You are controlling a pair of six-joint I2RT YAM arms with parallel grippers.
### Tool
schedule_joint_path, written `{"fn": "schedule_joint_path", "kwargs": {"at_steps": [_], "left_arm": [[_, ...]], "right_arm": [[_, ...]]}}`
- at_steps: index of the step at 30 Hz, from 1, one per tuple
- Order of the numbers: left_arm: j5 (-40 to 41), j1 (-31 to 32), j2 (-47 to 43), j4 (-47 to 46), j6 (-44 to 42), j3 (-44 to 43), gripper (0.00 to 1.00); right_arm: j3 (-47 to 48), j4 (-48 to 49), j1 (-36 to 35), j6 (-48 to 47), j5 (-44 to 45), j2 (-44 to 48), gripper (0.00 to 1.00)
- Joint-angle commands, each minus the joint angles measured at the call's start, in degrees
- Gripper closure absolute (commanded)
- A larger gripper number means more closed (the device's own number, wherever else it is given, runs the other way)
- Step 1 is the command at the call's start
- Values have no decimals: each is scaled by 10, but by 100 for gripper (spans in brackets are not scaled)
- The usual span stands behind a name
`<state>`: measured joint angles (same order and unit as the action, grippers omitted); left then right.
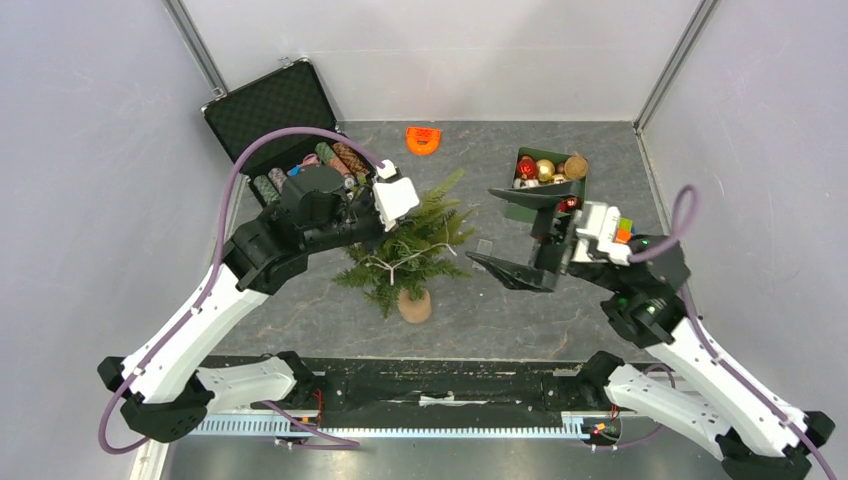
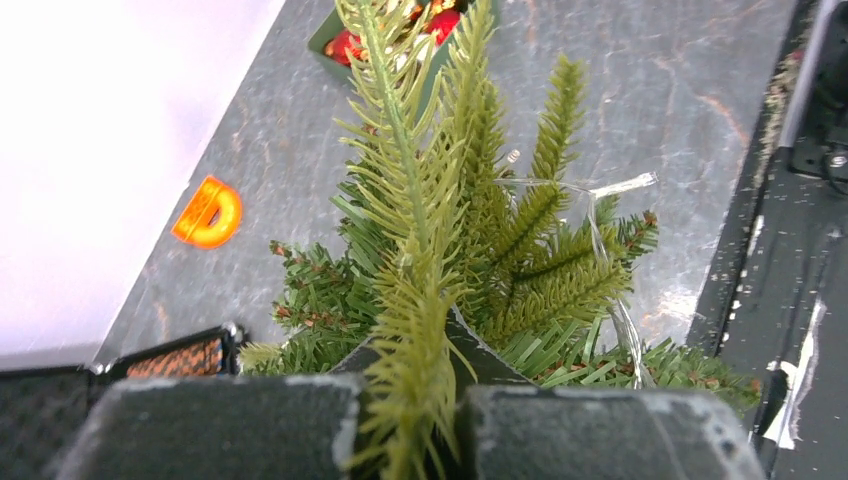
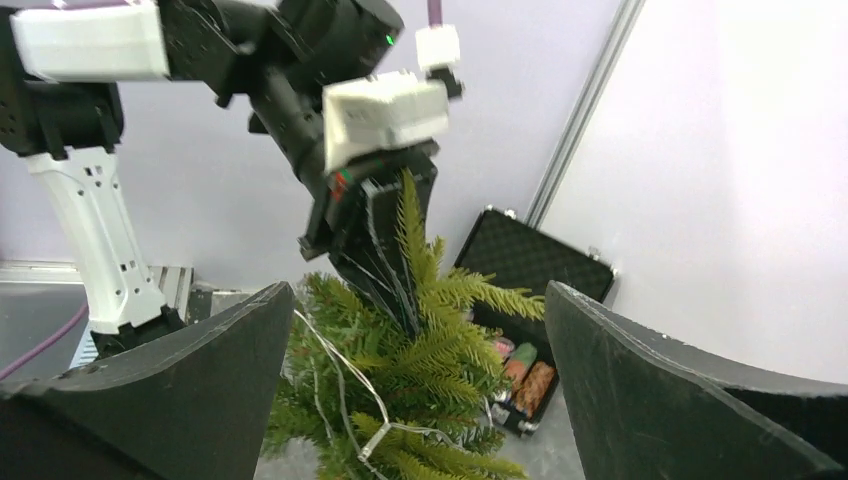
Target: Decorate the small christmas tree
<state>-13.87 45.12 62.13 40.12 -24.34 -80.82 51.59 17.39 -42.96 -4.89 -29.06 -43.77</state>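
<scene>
Dead centre of the bench (image 1: 560,320), between the two arms: the small christmas tree (image 1: 410,250), upright on its wooden stump (image 1: 414,306). Pinched shut on an upper frond, the left end effector (image 2: 410,405), with needles poking out between the pads. On the other side, just beside the tree's right flank, the right end effector (image 1: 515,233), spread wide and holding nothing. Draped through the branches, a thin light string (image 1: 400,262); hard to say from here whether properly seated or only resting on the tips. Behind the right arm, a green box (image 1: 520,155) of baubles; far left, an open briefcase (image 1: 275,105).

Looks like steadying with the left and fetching with the right. To do it well: hold that frond gently, with no pulling or twisting, for fear of tipping the tree off its stump. Swing the right back to the box, spread wide, and close on a bauble's body. Bring it in low and slow, clear of the wire, then hang it on an outer branch.
</scene>
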Motion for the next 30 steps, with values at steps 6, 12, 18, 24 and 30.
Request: {"fn": "schedule_joint_path", "kwargs": {"at_steps": [6, 12, 18, 24, 30], "left_arm": [[-31, -14, -35, -9, -18, -32, 98], [-119, -22, -63, 56, -71, -22, 98], [-201, -22, -57, 71, -107, 1, 98], [-224, -17, -48, 42, -166, 34, 98], [-166, 12, 5, 53, -183, -52, 98]], "right_arm": [[-102, -91, 1, -35, 193, 91, 2], [-193, -153, 46, 169, 475, 68, 3], [-192, -179, 112, 261, 495, -77, 6], [-98, -173, 103, 295, 486, -289, 13], [-25, -183, 72, 311, 505, -429, 14]]}}
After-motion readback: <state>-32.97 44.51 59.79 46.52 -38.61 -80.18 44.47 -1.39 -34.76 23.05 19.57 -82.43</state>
